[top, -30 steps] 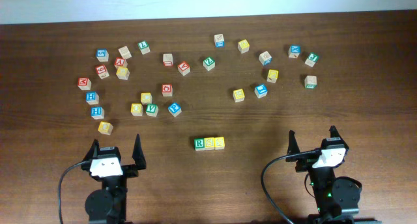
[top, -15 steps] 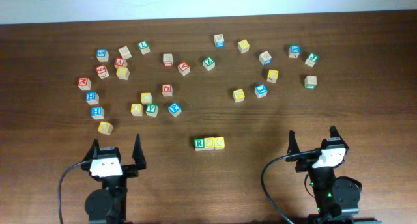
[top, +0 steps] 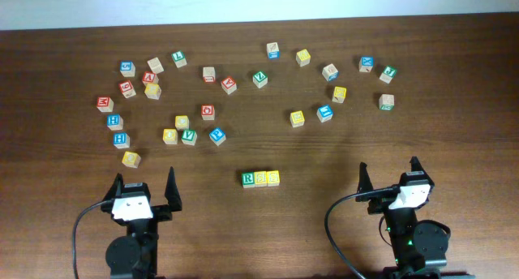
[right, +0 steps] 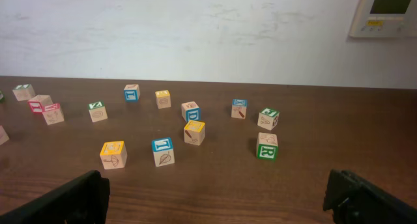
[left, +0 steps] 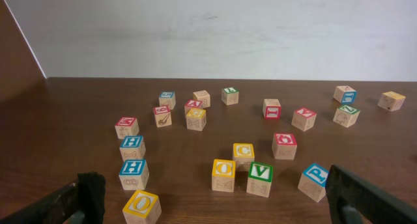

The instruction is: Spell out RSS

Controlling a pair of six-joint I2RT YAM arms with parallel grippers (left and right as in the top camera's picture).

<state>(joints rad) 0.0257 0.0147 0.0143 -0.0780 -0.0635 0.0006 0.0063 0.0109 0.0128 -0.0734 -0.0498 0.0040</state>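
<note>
In the overhead view three cubes stand touching in a row near the table's front middle: a green R cube [top: 248,179], a yellow S cube [top: 260,178] and a second yellow S cube [top: 272,178]. My left gripper [top: 146,186] is open and empty at the front left, well left of the row. My right gripper [top: 389,175] is open and empty at the front right. The row does not show in either wrist view. The left wrist view shows my left gripper's [left: 212,198] fingers wide apart; the right wrist view shows my right gripper's [right: 218,198] fingers wide apart.
Several other letter cubes lie scattered across the far half of the table [top: 454,141], in a left group around a yellow O cube [top: 130,158] and a right group around a green cube [top: 387,102]. A white wall stands behind the table.
</note>
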